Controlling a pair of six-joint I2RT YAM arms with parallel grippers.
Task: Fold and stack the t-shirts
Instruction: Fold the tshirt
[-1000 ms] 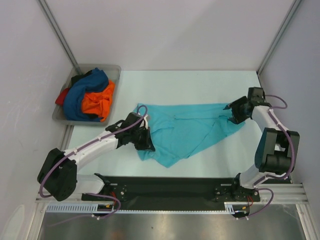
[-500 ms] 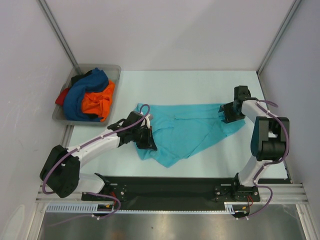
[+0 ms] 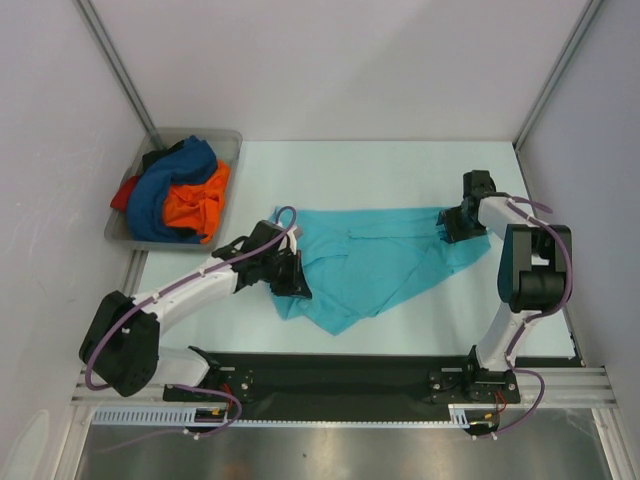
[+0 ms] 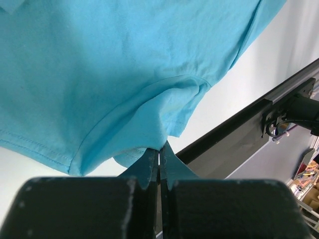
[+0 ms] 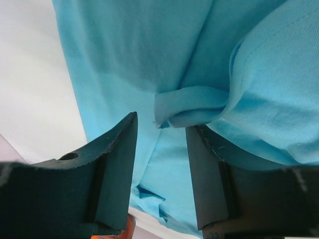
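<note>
A turquoise t-shirt (image 3: 380,262) lies spread and rumpled across the middle of the table. My left gripper (image 3: 295,281) is at its left edge, shut on a pinch of the cloth. In the left wrist view the shirt (image 4: 124,64) hangs down into the closed tips of that gripper (image 4: 159,149). My right gripper (image 3: 447,228) rests over the shirt's right corner. In the right wrist view this gripper (image 5: 162,123) stands open, with a rolled fold of the turquoise shirt (image 5: 189,107) lying at the tips. More t-shirts are piled in the tray: dark blue (image 3: 165,195), orange (image 3: 198,205) and red (image 3: 125,193).
The grey tray (image 3: 228,137) sits at the back left corner, against the left wall. A black mounting rail (image 3: 340,372) runs along the near edge and also shows in the left wrist view (image 4: 239,139). White walls close in the table on three sides.
My right gripper has moved left onto the shirt's right corner, and its jaws have narrowed. The left gripper has kept its hold and barely shifted.
</note>
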